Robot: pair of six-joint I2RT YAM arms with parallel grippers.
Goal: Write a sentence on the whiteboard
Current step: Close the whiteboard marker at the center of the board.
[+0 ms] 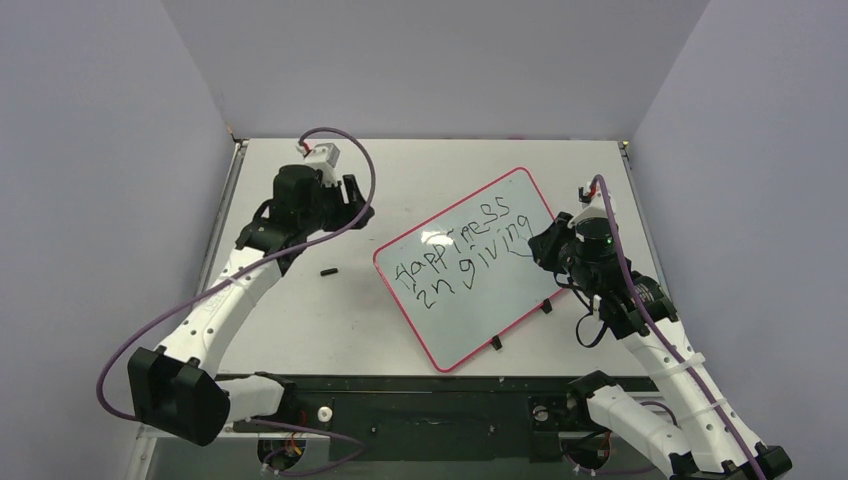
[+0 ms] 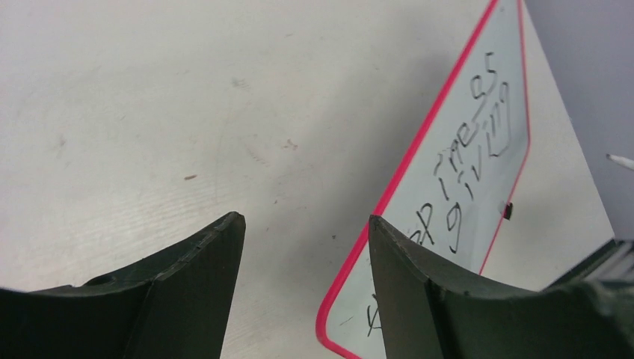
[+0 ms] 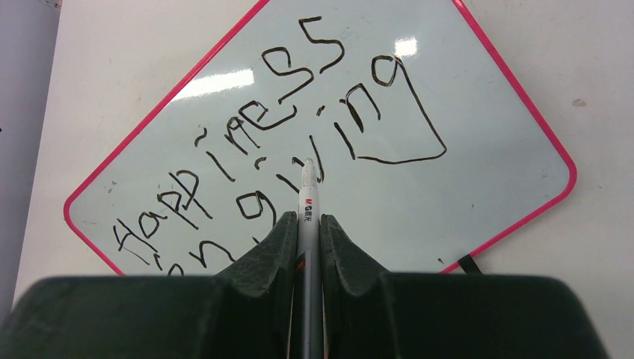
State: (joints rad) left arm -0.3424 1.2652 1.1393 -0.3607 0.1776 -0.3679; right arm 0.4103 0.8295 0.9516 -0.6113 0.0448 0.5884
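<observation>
The whiteboard with its red rim lies tilted on the table, right of centre. The sentence runs across it in two slanted black lines, "Happiness in giving". It also shows in the right wrist view. My right gripper is shut on a white and grey marker, whose tip hangs well above the board near the word "giving". In the top view the right gripper is over the board's right edge. My left gripper is open and empty, above the table beside the board's left corner.
A small black marker cap lies on the table left of the board. Two black tabs sit on the board's near edge. Purple cables loop from both arms. Grey walls stand on three sides of the table.
</observation>
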